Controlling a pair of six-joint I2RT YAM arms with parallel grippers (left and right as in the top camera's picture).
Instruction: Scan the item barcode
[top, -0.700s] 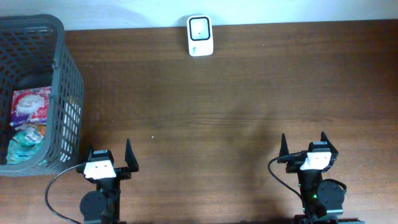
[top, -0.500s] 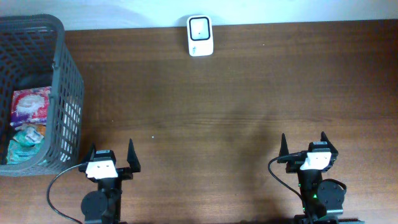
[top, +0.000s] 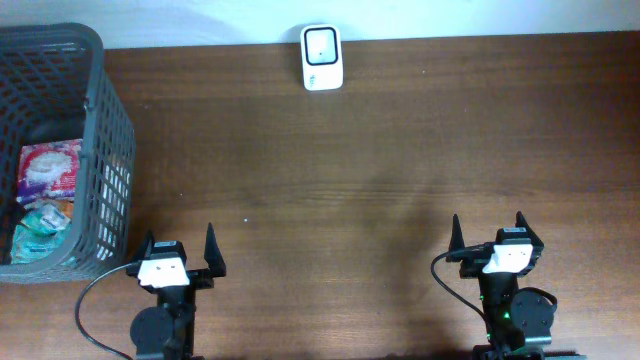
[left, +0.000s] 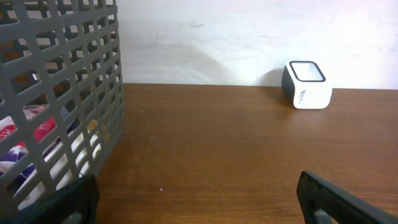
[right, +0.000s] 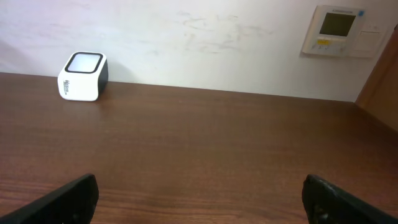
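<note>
Since only the left gripper (top: 178, 242) has edged slightly toward the right edge of the desk (top: 350, 160), the task is judged not yet begun. The basket (top: 103, 120) stands at the left edge. Both the left and the right gripper (top: 488, 226) wait at the near edge, fingers apart and empty. The scanner (top: 322, 58) sits at the far edge, window up. The pink packet (top: 50, 168) lies flat in the basket. Its outline looks near-square, so its long axis cannot be told, and no barcode shows.

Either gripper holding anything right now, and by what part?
Nothing held. The left gripper and right gripper both stand open and empty; the packets lie in the basket.
</note>
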